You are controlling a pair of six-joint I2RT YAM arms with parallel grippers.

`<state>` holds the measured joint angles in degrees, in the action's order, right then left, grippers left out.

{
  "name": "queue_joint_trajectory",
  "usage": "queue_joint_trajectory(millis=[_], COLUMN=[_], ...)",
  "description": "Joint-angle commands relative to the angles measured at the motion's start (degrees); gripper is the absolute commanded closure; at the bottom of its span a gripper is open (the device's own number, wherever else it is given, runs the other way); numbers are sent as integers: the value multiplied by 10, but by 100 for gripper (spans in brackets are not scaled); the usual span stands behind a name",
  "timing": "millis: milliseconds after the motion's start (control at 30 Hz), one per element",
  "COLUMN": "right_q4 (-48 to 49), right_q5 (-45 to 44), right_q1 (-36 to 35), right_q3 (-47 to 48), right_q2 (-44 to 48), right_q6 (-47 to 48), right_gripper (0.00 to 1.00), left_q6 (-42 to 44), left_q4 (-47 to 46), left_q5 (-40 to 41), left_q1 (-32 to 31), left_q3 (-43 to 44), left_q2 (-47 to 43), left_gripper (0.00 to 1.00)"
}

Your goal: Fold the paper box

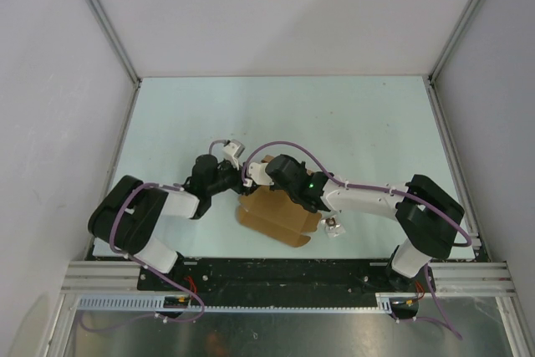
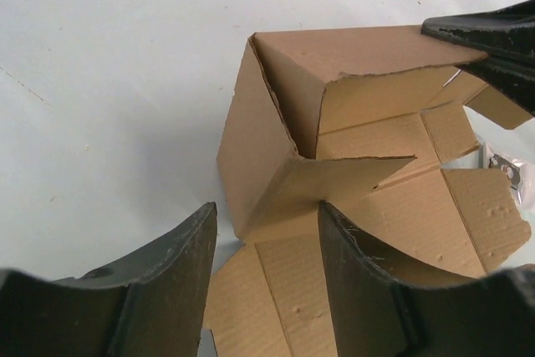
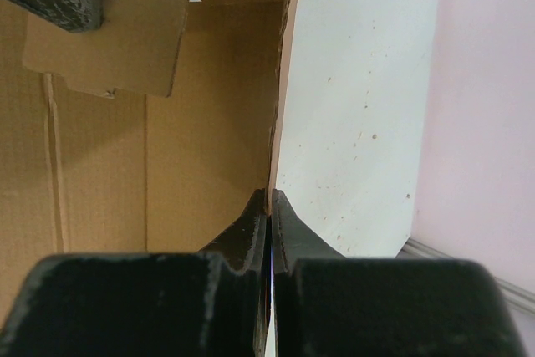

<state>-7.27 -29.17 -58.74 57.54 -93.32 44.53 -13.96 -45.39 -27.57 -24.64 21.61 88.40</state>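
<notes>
The paper box [image 1: 280, 216] is a brown cardboard sheet, partly folded, lying near the table's front between the two arms. In the left wrist view the box [image 2: 276, 114] has one wall raised, with loose flaps [image 2: 468, 206] lying flat. My left gripper [image 2: 266, 225] is open; its right finger [image 2: 359, 282] touches a folded-in flap. In the top view it [image 1: 236, 176] sits at the box's far left corner. My right gripper [image 3: 270, 200] is shut on the upright edge of the box wall [image 3: 209, 123]. Its fingers [image 2: 489, 35] show pinching the wall's top.
A tiny white-grey square object [image 1: 334, 225] lies just right of the box, also in the left wrist view [image 2: 504, 166]. The pale table [image 1: 334, 123] is fenced by white side walls, and a metal rail [image 1: 284, 277] runs along the near edge.
</notes>
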Motion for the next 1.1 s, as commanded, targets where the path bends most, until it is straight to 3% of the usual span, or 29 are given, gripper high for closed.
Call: queue_joint_trajectory(millis=[0, 633, 1067], right_q4=[-13, 0, 2], right_q5=[21, -6, -9], right_q1=[-2, -15, -27], right_q3=[-4, -23, -38], right_q2=[2, -1, 9], right_q6=[-15, -16, -22], right_gripper=[100, 90, 85], left_q6=[21, 9, 9], left_q4=[-37, -148, -171], left_q5=[-1, -7, 0], left_q1=[-3, -16, -15], left_q3=[23, -5, -21], left_q2=[11, 35, 62], left_gripper=[42, 36, 34])
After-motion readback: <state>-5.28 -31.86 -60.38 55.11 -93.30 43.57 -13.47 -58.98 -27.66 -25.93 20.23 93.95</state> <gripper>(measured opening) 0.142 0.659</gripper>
